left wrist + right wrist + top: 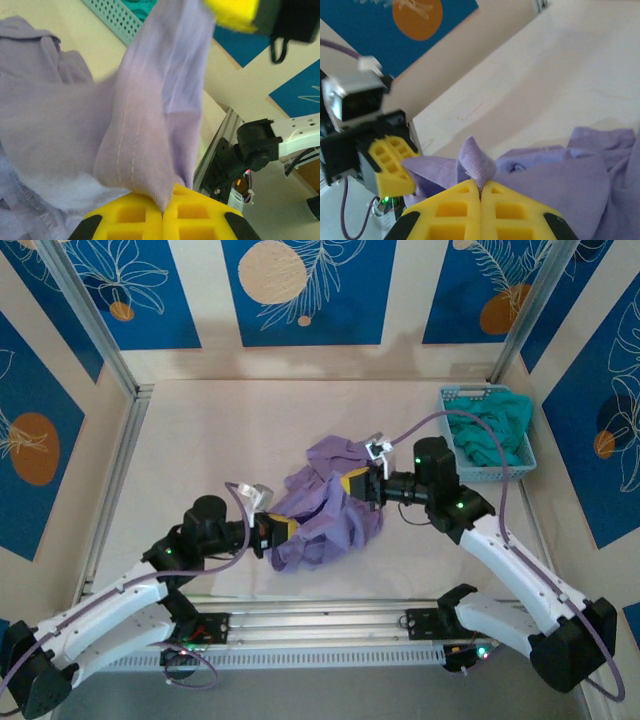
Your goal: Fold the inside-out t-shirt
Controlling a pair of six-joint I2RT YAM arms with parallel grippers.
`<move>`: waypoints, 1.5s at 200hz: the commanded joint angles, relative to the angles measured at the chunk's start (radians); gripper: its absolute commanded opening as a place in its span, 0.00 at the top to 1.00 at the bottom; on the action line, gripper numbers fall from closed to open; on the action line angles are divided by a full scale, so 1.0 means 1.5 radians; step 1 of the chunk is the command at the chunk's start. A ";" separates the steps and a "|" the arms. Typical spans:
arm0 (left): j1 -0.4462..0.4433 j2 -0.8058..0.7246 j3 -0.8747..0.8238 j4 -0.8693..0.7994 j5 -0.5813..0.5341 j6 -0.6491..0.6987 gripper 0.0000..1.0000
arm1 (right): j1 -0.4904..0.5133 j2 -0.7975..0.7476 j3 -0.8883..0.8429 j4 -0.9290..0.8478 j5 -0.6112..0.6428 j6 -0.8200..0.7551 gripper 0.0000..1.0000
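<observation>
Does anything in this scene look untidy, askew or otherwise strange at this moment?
The lavender t-shirt lies crumpled in a heap on the table, not spread flat. Both arms' jaws are shut on folds of it. The teal garment sits bunched in its basket. Nothing looks spilled or damaged.

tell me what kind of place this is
Probably a lab robot cell: left arm and right arm bolted to a rail at the table edge, aluminium frame posts at the corners, and printed blue panels as walls. The t-shirt and basket look like practice props.
</observation>
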 commanded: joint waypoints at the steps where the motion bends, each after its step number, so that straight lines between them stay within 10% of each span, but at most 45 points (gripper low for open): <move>1: 0.000 0.044 -0.013 -0.017 0.040 0.003 1.00 | -0.016 -0.026 -0.028 0.101 -0.063 0.069 1.00; 106: -0.034 0.079 -0.003 0.057 0.083 0.031 0.94 | 0.008 0.003 -0.016 0.031 -0.015 0.027 1.00; 160: -0.034 0.090 0.058 -0.112 -0.140 0.103 0.57 | 0.015 0.037 0.012 0.014 -0.169 -0.008 1.00; 227: -0.035 0.036 0.091 -0.165 -0.229 0.140 0.44 | 0.013 0.048 0.023 0.021 -0.209 0.003 1.00; 300: -0.065 0.037 0.091 -0.078 0.053 0.141 0.69 | 0.014 0.070 0.039 0.014 -0.177 0.015 1.00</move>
